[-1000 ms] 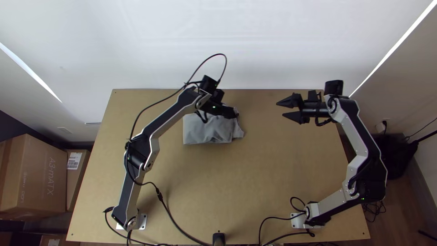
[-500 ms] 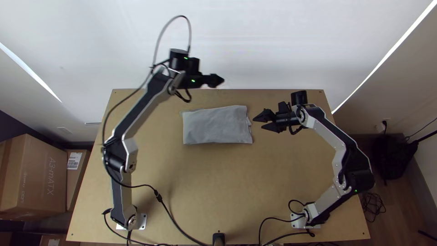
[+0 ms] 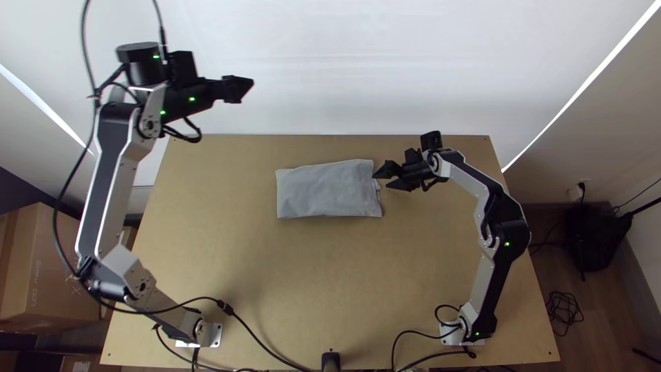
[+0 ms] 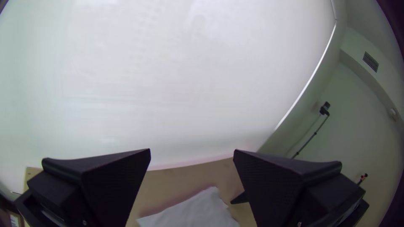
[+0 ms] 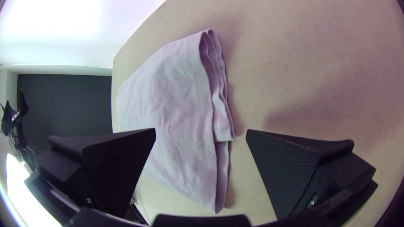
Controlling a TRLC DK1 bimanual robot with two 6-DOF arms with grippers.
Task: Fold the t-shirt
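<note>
Left end effector (image 3: 237,88): up past the table's far edge in the top view, well apart from the cloth, holding nothing. Seen side-on there, its fingers overlap and the gap can't be read; the left wrist view settles it, fingers wide apart.

Shirt (image 3: 329,189): on the table (image 3: 310,275), toward the far edge, centred left to right. Folded into a flat, roughly rectangular packet, long side running left-right. Left end looks neat from above; right end is uneven, small bits poking out. The right wrist view adds what the top view can't separate: several stacked layers (image 5: 216,71) along that end, partly open at one corner, and a short flap (image 5: 223,122) sticking out past the top layer.

Step, my read: main folds done, shirt nearly finished; now either tidying the right end or setting up one more fold across.

Right end effector (image 3: 381,180): at the shirt's right end, fingers apart, nothing clamped. Top view puts one fingertip right by the cloth edge; contact or hover, can't tell. Right wrist view has the layered edge between the fingers.

Next move, judged: lower at that end, take all layers together or nudge the flap in. Risk: pinching just the top layer, or dragging the packet askew.
</note>
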